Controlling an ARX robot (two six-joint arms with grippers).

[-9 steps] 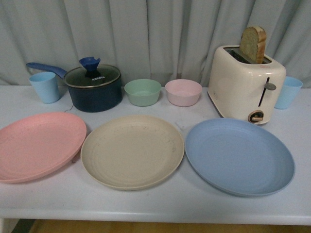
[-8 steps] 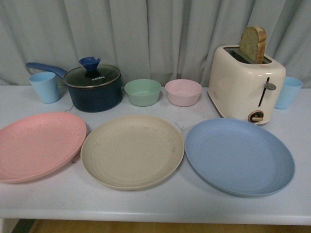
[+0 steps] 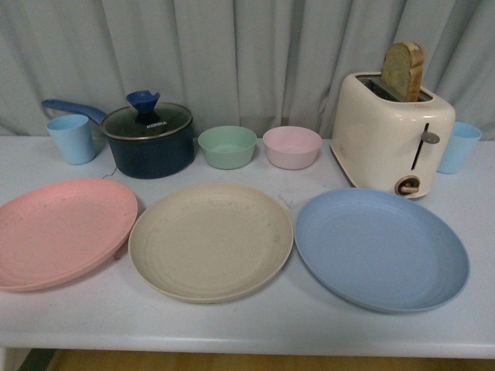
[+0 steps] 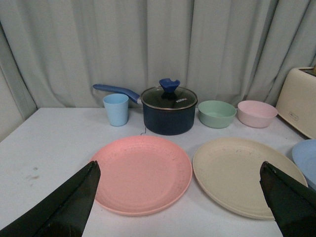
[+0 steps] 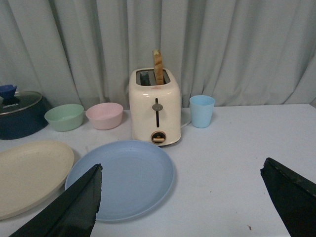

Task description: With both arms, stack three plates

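Observation:
Three plates lie side by side on the white table in the front view: a pink plate (image 3: 62,230) at the left, a beige plate (image 3: 210,239) in the middle, a blue plate (image 3: 380,249) at the right. Neither arm shows in that view. In the left wrist view my left gripper (image 4: 178,170) is open and held back from the pink plate (image 4: 142,173) and the beige plate (image 4: 244,174). My right gripper (image 5: 181,173) is open too, held back in front of the blue plate (image 5: 121,178). Nothing is between either pair of fingers.
Along the back stand a light blue cup (image 3: 71,138), a dark blue lidded saucepan (image 3: 148,139), a green bowl (image 3: 227,147), a pink bowl (image 3: 291,147), a cream toaster (image 3: 390,133) holding a bread slice, and another blue cup (image 3: 459,146). A grey curtain hangs behind.

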